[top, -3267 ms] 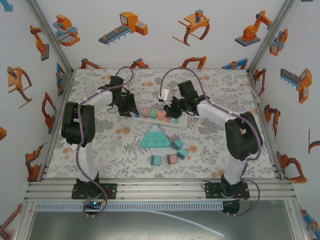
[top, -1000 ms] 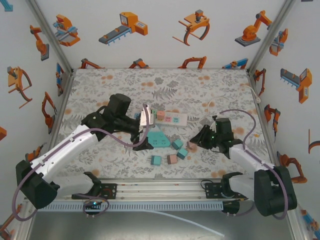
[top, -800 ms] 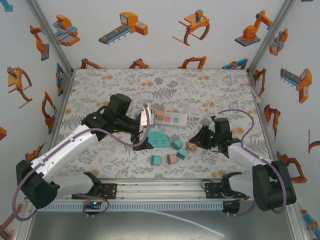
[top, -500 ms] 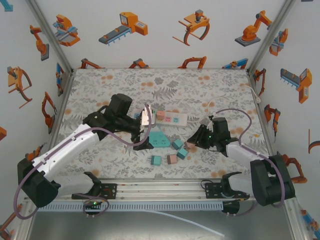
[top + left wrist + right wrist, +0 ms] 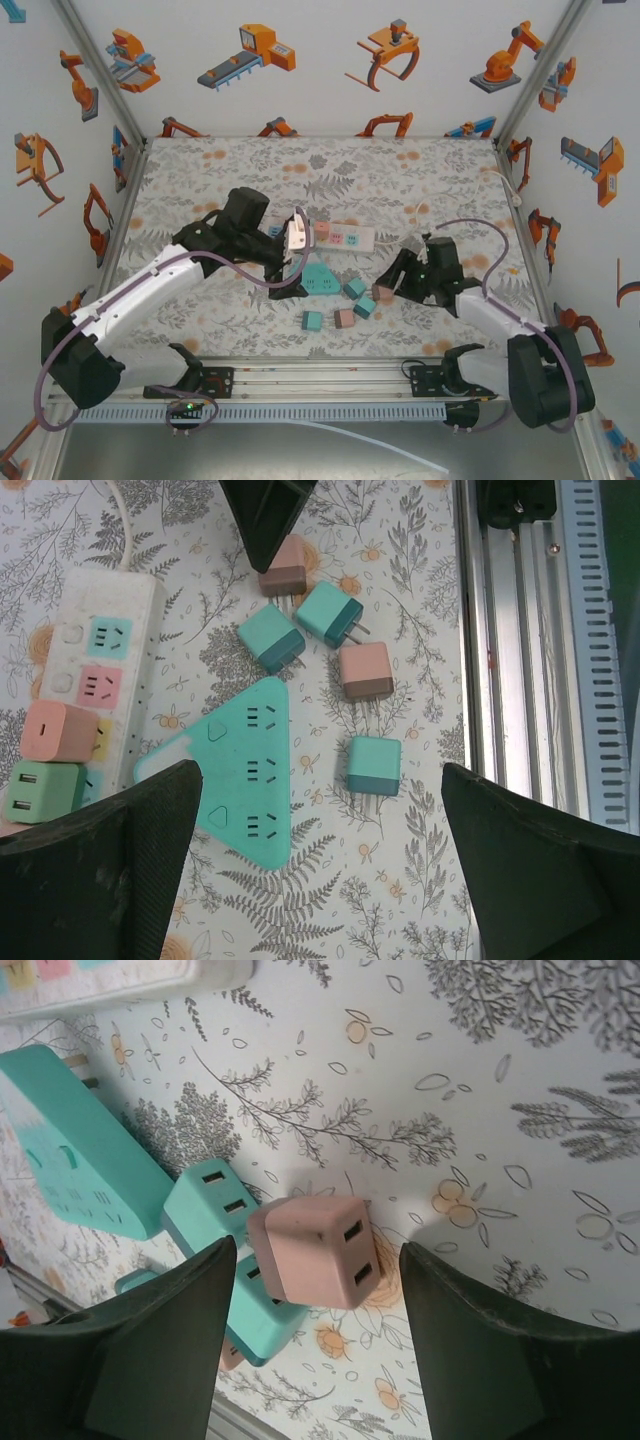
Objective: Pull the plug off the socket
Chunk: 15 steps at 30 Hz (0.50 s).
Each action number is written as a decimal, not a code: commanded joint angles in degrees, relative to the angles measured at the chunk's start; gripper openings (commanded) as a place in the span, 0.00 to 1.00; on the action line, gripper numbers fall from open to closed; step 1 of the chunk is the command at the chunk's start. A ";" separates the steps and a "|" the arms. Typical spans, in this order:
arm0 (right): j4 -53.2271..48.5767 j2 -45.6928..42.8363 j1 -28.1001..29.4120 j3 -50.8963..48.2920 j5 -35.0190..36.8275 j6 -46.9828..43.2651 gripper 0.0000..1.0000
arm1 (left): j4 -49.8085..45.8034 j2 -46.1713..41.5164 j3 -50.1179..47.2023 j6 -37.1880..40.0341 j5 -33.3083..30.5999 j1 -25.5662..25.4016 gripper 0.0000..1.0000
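Extends L arm fwd-right over table (image 5: 200, 180) centre; hangs left gripper (image 5: 281, 263) above teal triangular adapter (image 5: 245, 770), jaws wide apart, nothing grasped. Notes power strip (image 5: 100, 660) beside it, salmon plug (image 5: 55, 730) & green plug (image 5: 40, 790) seated at one end. Holds R arm low, elbow bent; sets right gripper (image 5: 317, 1255) astride pink plug (image 5: 305, 1240), jaws parted, grip released. Finds pink plug lying on table, off strip.

A cloth printed with grey ferns and orange flowers (image 5: 330, 165) covered the table. The white walls (image 5: 320, 100) around it carried orange robot pictures (image 5: 505, 62). A metal rail (image 5: 330, 376) ran along the near edge, and a slotted white strip (image 5: 330, 412) lay just beside it, on the side away from the cloth.
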 commanded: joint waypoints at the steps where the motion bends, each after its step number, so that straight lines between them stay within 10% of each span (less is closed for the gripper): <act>1: -4.17 -3.83 0.35 2.82 3.92 -3.08 0.64 | 0.43 0.56 1.27 -0.64 -3.45 -0.28 0.97; 8: -5.83 -13.78 2.98 7.85 9.27 -17.28 0.63 | 10.43 -0.38 -1.01 -10.52 -19.66 0.47 0.97; 15: 2.99 -14.69 7.78 12.64 7.86 -41.28 0.57 | 18.53 -0.80 -2.56 -25.19 -21.79 7.69 1.00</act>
